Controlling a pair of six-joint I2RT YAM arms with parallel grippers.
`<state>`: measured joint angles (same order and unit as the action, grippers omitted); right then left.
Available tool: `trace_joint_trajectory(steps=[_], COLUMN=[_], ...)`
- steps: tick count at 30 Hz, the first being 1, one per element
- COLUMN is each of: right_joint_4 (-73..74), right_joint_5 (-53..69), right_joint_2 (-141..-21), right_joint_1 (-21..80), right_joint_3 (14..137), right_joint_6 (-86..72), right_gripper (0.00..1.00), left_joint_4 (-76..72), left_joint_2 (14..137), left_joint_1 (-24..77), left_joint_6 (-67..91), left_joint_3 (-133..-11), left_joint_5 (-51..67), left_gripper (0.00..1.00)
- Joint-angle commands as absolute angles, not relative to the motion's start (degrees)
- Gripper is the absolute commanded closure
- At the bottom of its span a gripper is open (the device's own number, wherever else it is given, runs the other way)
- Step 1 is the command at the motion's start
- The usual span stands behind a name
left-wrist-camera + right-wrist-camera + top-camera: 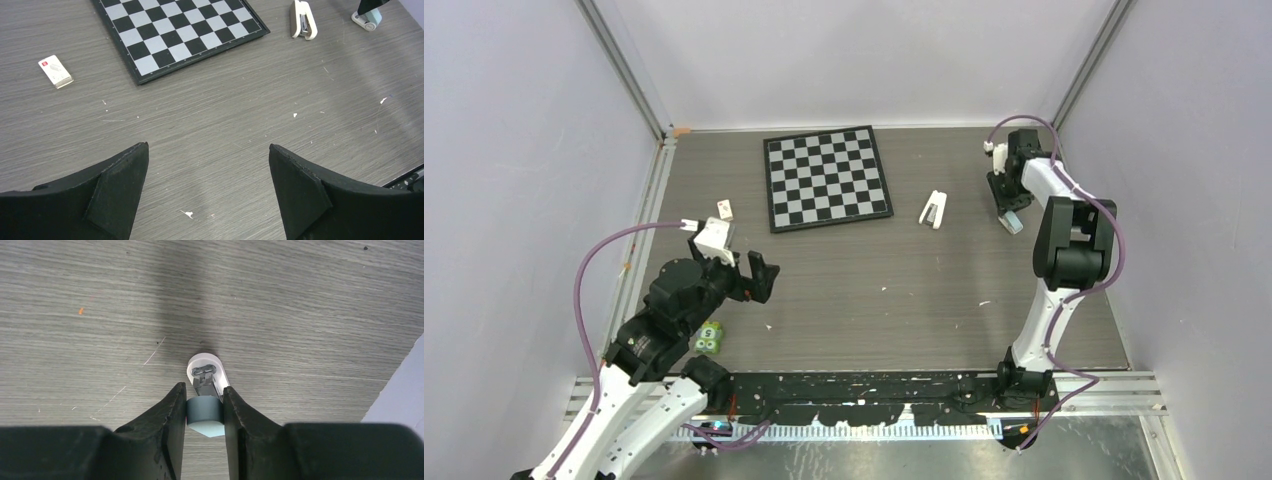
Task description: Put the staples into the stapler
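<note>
The white stapler (pixel 933 209) lies on the table right of the chessboard; it also shows at the top of the left wrist view (pixel 302 19). No silvery staples block shows in any view. My right gripper (pixel 1009 212) is at the far right, shut on a small light-blue-and-white object (pixel 204 410) with a metal part at its front, resting on the table; that object also shows in the left wrist view (pixel 367 19). My left gripper (pixel 746 275) is open and empty above the bare table at the near left (pixel 207 146).
A black-and-white chessboard (pixel 827 177) lies at the back middle. A small white box with a red mark (pixel 725 208) lies left of it (pixel 55 71). A small green item (pixel 709 338) sits by the left arm. Pale lavender walls stand on three sides.
</note>
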<state>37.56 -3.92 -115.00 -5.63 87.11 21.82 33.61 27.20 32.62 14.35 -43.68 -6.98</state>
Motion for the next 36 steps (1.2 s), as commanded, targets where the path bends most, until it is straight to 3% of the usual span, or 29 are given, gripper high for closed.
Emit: trace_joint_trajectory(steps=[1, 8, 16, 25, 30, 36], right_joint_4=[36.4, 33.7, 30.4, 20.3, 11.9, 9.0], right_joint_5=[-3.9, 1.1, 0.5, 8.2, 8.9, 6.0], right_joint_2=[-107.8, -93.9, -77.8, -60.8, -55.5, -57.4], right_joint_1=[-4.7, -0.1, 17.6, 32.9, 41.4, 50.4], right_joint_3=[86.6, 78.8, 69.1, 56.3, 49.6, 50.1], right_joint_6=[19.9, 14.0, 9.4, -1.5, -7.7, -8.8], right_gripper=[0.73, 0.77, 0.77, 0.77, 0.77, 0.77], left_joint_4=[33.9, 36.4, 35.4, 28.8, 21.7, 14.9], left_joint_2=[28.9, 32.5, 35.7, 43.9, 49.3, 51.7], left_joint_1=[32.8, 32.8, 32.9, 32.8, 32.9, 33.0], left_joint_6=[14.4, 17.6, 29.3, 42.4, 46.3, 47.2], left_joint_3=[-45.7, -48.0, -48.4, -47.6, -47.5, -46.3], left_joint_5=[-7.4, -6.0, 3.4, 14.2, 21.2, 24.0], left_gripper=[0.1, 0.17, 0.19, 0.25, 0.3, 0.33])
